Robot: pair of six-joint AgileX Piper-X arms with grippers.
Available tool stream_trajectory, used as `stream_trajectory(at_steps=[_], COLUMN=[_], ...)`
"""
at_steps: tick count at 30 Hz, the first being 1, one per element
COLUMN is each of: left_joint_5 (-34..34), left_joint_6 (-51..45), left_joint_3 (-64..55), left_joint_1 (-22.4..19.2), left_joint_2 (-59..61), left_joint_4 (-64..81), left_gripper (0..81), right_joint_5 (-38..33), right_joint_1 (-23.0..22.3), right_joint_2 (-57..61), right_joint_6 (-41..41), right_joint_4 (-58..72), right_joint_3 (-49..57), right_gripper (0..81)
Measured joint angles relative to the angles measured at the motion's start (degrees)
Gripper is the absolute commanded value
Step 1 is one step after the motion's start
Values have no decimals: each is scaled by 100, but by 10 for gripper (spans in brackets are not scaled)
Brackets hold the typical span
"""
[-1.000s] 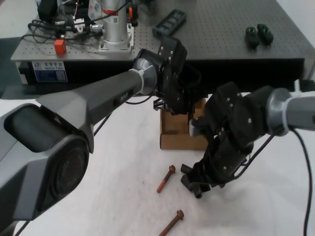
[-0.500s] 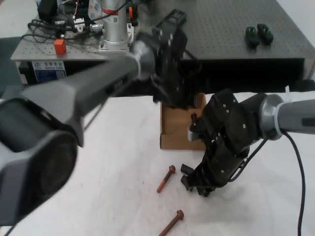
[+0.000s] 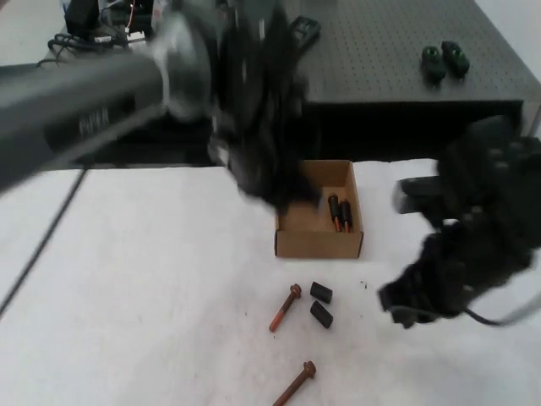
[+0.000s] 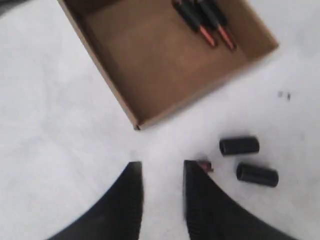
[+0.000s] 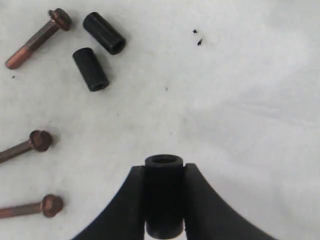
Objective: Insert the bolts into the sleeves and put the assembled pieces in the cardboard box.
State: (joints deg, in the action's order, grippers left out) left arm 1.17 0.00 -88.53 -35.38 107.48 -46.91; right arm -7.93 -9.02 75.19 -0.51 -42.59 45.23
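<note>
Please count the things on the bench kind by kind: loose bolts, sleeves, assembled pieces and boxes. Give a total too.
Loose bolts: 3
Sleeves: 3 (2 on the white cloth, 1 sleeve in the right gripper)
Cardboard box: 1
Assembled pieces, inside it: 2
Total: 9

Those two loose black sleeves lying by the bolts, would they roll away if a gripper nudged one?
Likely yes: the loose sleeves are smooth tubes lying on their sides, so a sideways nudge should roll them. The white surface looks matte, which may stop them soon. They seem rigid; the held sleeve looks undeformed in the right gripper.
</note>
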Motion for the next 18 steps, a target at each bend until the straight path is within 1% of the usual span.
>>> stream_trajectory(at_steps=[1, 4, 10, 15, 18], left_joint_5=[153, 358, 560, 574, 581], left_joint_6=[269, 509, 944, 1095, 1121], left_joint_3=[337, 466, 474, 452, 216], left_joint_1=[-42, -47, -96, -262, -280], left_joint_2=[56, 234, 762, 1070, 1262], left_joint_4=[160, 274, 532, 528, 528], left_gripper=[213, 221, 307, 293, 293], right_joint_5=[3, -3, -10, -10, -10], right_joint_1=[9, 16, 16, 16, 16], right_joint_2=[-199, -876, -1339, -1402, -1413], right_joint_6=[0, -78, -207, -218, -218], right_joint_4=[-68, -276, -317, -331, -332], right_joint_3=[-110, -463, -831, -1056, -1112], right_gripper=[1, 1, 1, 1, 1])
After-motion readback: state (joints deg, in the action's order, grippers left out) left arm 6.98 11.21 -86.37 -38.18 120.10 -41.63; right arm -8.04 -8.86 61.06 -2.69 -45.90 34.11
